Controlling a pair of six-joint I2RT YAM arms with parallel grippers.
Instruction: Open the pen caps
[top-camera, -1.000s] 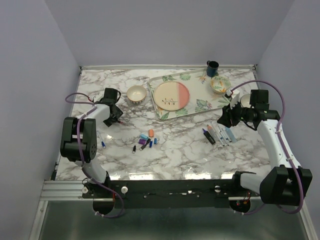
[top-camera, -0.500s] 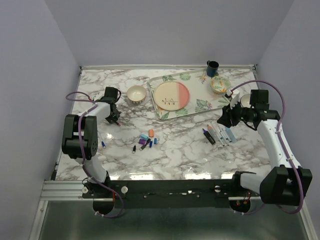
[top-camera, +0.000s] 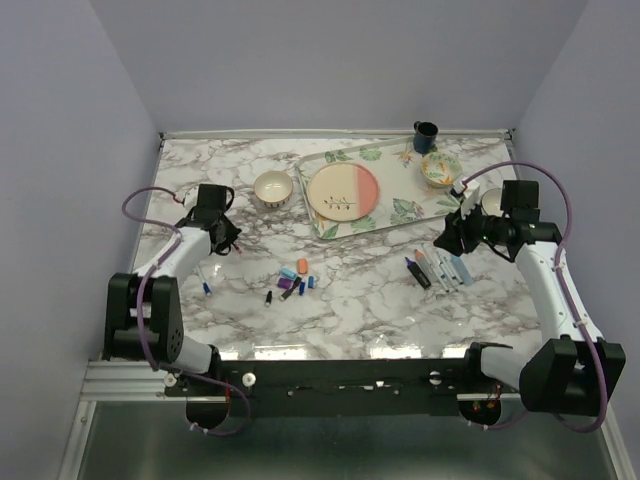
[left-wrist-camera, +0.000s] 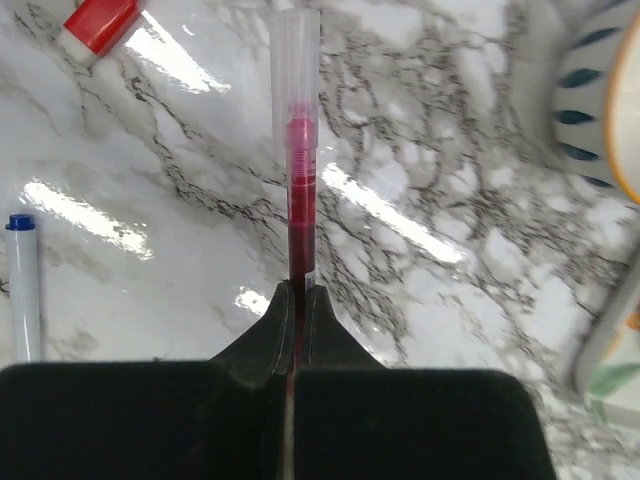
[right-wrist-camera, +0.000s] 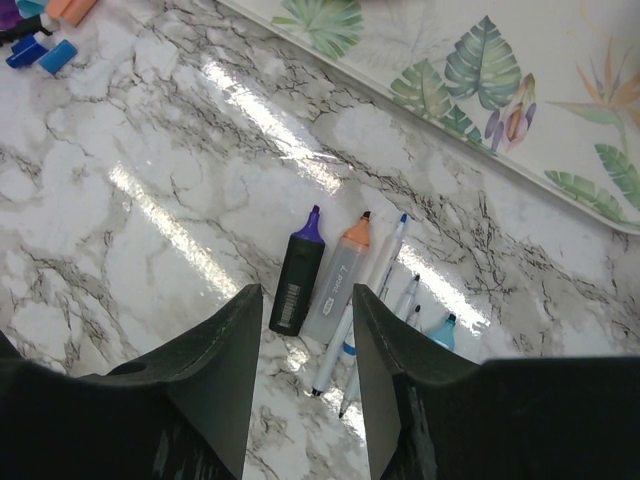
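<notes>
In the left wrist view my left gripper (left-wrist-camera: 297, 290) is shut on a thin red pen (left-wrist-camera: 299, 200) that points away from me, its clear cap (left-wrist-camera: 295, 70) on the far end just above the marble. From above, the left gripper (top-camera: 222, 240) sits left of the cream bowl. Loose pen caps (top-camera: 292, 280) lie in a cluster mid-table. My right gripper (right-wrist-camera: 305, 300) hangs open above a row of uncapped pens (right-wrist-camera: 340, 275); the same pens (top-camera: 437, 268) lie at the right in the top view.
A red marker piece (left-wrist-camera: 100, 22) and a white blue-tipped pen (left-wrist-camera: 22, 285) lie near the left gripper. A cream bowl (top-camera: 272, 187) stands beside a floral tray (top-camera: 400, 210) holding a plate (top-camera: 343, 192) and a small bowl (top-camera: 440, 168). A dark mug (top-camera: 425, 135) stands at the back.
The left gripper has shut on the red pen, and the left arm's elbow has swung out to the left. The right arm has not moved.
</notes>
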